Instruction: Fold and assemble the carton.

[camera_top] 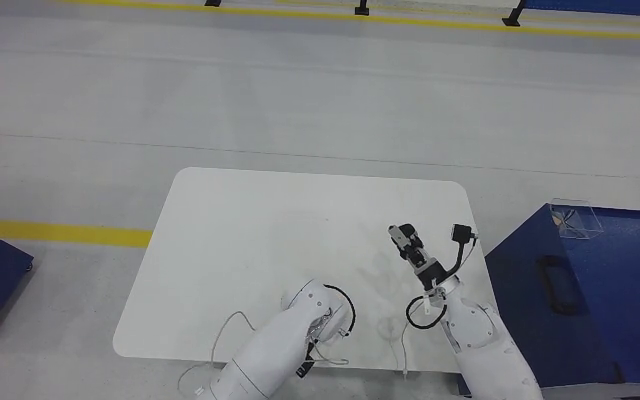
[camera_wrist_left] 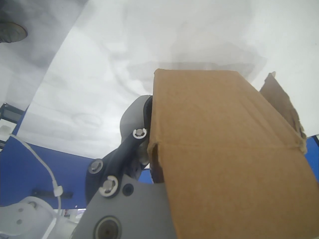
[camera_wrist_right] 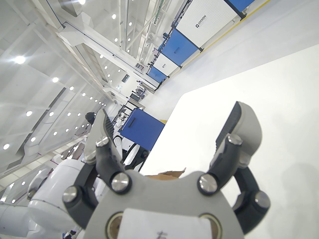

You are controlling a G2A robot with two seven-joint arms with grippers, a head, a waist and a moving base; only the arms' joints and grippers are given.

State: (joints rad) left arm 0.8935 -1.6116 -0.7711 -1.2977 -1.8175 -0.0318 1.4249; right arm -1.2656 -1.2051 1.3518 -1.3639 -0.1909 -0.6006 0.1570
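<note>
Close to the table's (camera_top: 250, 230) near edge, the carton (camera_wrist_left: 219, 130) is gripped by the left gripper (camera_wrist_left: 149, 118). One finger is pressed flat against a side wall and the other is hidden behind the cardboard, so a clamp on that wall is judged likely. A ragged flap (camera_wrist_left: 281, 105) is left standing out, not yet folded in. Farther in over the table, the right gripper (camera_wrist_right: 172, 111) is kept empty with its fingers spread wide, probably readied for that flap.
</note>
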